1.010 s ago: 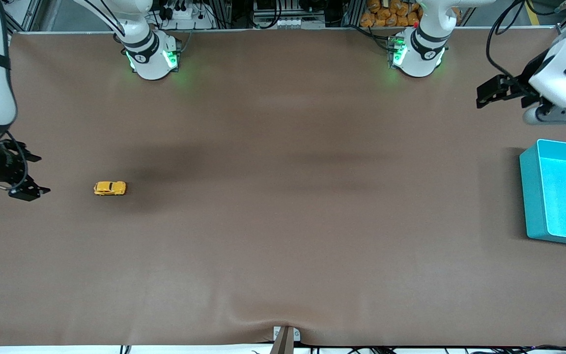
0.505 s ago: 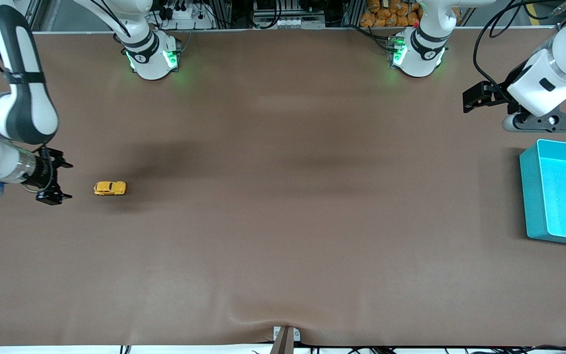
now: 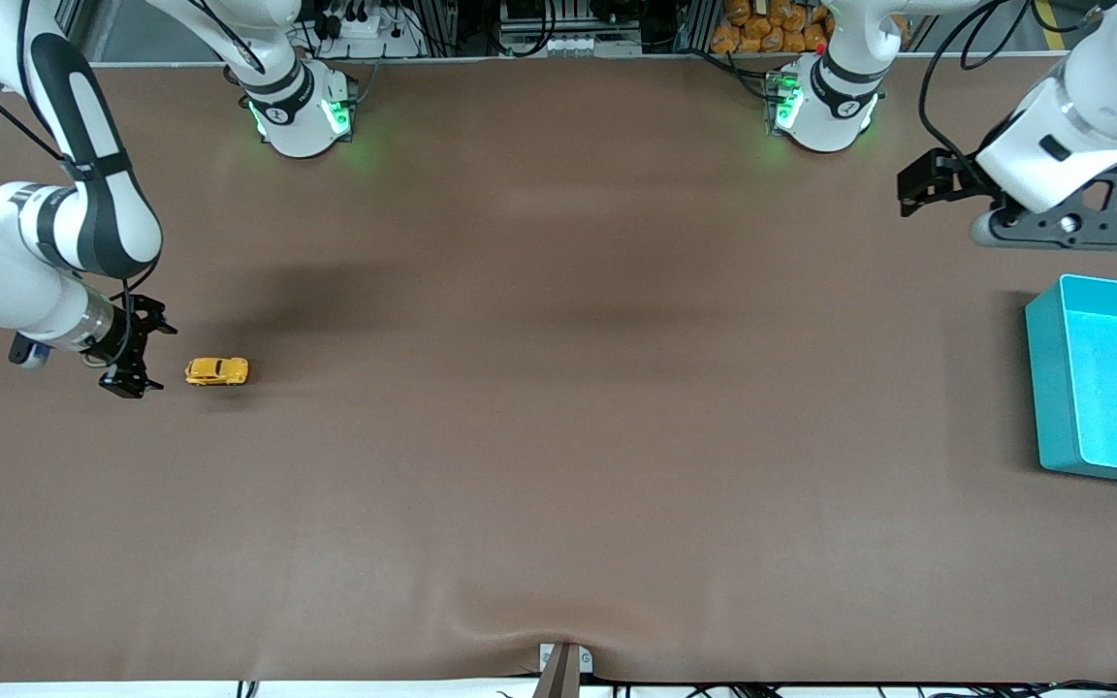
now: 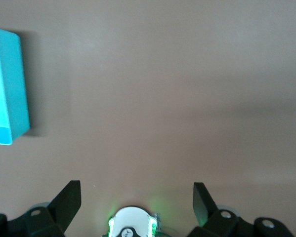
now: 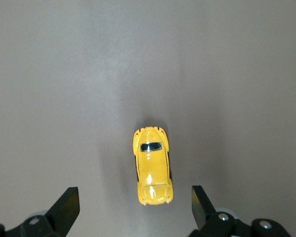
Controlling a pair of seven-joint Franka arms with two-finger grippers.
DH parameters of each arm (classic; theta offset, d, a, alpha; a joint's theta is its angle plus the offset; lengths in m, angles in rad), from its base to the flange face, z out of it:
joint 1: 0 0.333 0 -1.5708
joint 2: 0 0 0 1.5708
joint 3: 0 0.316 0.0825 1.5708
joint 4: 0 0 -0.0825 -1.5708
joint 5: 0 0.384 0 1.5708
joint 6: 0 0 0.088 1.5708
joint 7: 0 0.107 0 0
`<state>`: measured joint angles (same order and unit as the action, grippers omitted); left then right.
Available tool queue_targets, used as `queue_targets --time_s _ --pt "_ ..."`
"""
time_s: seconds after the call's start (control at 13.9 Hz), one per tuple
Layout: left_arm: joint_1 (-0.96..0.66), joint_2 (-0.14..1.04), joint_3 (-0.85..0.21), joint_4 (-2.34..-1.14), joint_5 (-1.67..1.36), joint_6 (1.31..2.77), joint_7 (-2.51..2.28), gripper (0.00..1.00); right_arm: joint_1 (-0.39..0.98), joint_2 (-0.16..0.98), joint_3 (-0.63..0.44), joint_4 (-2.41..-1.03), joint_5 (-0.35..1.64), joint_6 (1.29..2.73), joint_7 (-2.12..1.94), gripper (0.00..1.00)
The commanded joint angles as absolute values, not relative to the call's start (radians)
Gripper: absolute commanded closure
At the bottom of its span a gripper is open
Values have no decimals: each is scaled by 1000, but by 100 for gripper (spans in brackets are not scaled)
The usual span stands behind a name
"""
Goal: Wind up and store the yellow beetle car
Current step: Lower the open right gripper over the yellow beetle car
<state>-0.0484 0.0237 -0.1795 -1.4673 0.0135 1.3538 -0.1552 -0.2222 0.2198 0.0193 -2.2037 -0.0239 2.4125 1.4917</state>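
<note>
Your yellow beetle car sits on its wheels on the tabletop toward the right arm's end. Your right claw hangs just beside it, jaws spread and empty. Your left claw is up over bare tabletop near the teal bin, jaws wide apart, holding nothing.

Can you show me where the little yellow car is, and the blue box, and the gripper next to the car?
yellow beetle car [image 3: 217,370]: front view, on its roof.
teal bin [image 3: 1043,388]: front view, on its side wall.
right gripper [image 3: 137,357]: front view, midway between its open fingertips, beside the car.
</note>
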Motion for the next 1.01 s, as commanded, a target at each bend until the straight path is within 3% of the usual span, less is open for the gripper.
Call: queue_targets --time_s 0.0,0.94 --pt "-32 -17 -176 -1470 43 1364 -97 0 -232 186 28 -2261 -23 2450 1584 0" --pt "-8 -12 -184 -1482 40 1364 46 0 -186 302 28 -2258 -87 2493 1600 0"
